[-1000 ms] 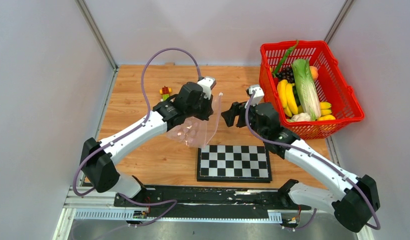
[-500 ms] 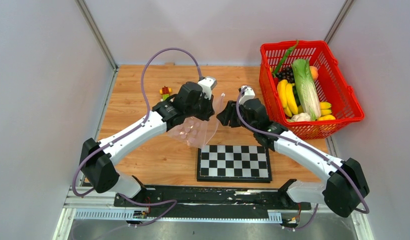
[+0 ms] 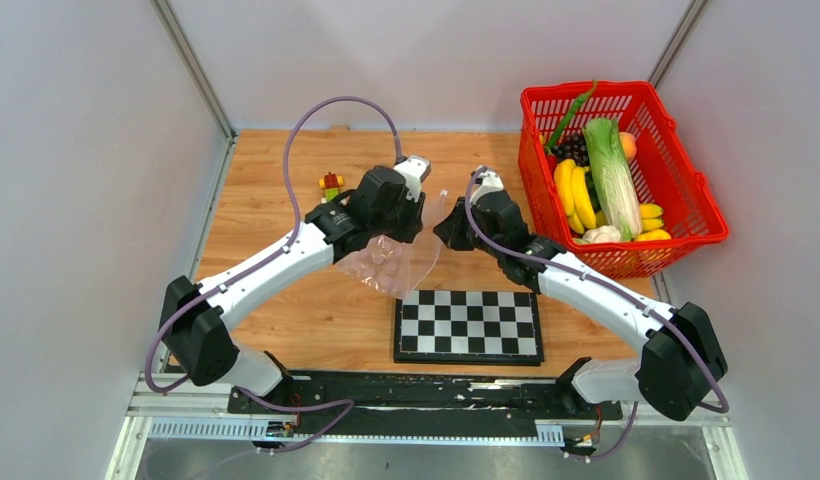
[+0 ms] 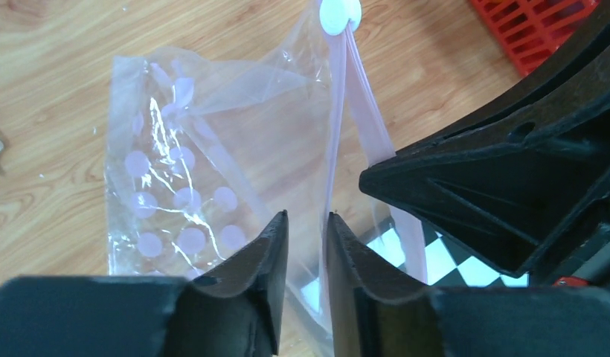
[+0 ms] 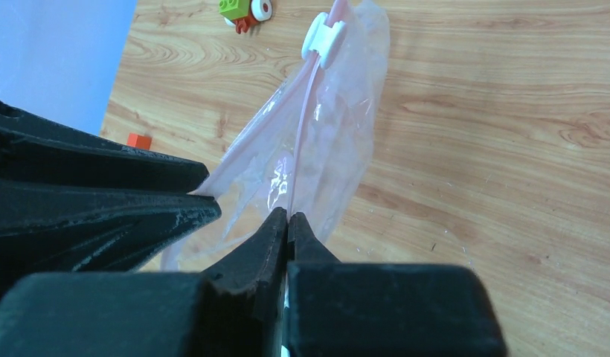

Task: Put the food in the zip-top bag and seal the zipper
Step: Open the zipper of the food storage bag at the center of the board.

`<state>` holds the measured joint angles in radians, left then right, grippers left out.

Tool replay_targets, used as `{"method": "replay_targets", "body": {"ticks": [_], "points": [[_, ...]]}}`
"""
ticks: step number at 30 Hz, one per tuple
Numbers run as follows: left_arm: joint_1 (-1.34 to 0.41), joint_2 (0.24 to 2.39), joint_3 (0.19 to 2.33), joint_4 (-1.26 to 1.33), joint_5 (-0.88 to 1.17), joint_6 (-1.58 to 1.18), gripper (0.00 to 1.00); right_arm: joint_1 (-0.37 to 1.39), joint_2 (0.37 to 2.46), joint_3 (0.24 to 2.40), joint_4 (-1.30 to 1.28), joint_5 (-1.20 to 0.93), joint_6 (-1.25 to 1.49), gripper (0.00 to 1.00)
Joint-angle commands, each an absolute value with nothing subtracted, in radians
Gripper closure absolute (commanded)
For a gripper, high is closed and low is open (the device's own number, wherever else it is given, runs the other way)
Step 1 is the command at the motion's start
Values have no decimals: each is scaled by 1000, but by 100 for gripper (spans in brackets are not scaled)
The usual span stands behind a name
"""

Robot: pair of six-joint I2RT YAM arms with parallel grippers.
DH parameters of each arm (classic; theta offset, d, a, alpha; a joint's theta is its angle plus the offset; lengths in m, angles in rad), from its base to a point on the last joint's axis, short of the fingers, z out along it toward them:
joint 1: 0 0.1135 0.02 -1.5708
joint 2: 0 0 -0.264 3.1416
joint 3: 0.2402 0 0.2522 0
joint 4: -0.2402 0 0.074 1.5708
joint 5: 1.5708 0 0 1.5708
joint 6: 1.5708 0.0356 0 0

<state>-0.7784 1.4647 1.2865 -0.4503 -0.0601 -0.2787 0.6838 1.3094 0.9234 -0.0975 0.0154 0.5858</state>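
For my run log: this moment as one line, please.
left gripper: slightly open around zipper | right gripper: shut on zipper | zip-top bag: held up, empty | food: in red basket

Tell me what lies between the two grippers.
The bag, held upright. Its zipper edge passes through the left gripper's slightly parted jaws and is pinched in the shut right gripper. Both wrist views show it.

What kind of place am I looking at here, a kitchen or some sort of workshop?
Most likely a robot practice booth in a lab, not a kitchen: a wooden table boxed in by plain grey panels, two arms bolted along its near edge, and a red basket of toy food.
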Motion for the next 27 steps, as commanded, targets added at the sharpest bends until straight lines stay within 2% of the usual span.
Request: {"method": "replay_targets", "body": {"ticks": [1,7,12,16,23,27], "points": [[-781,1454,1262,-397,-14,-271,57,690,1301,922,-55,85,663,100],[-800,1457,1270,-445,-34,-256,50,691,1314,947,-78,122,689,100],[-875,1455,1292,-524,-214,-217,46,689,1331,967,-91,125,702,100],[-888,1469,1283,-559,-294,-219,46,689,1335,977,-95,120,710,100],[-891,1464,1260,-523,-267,-226,67,689,1332,1000,-121,88,671,100],[-891,1469,1263,-518,-291,-230,82,690,1333,1002,-133,41,625,100]]}}
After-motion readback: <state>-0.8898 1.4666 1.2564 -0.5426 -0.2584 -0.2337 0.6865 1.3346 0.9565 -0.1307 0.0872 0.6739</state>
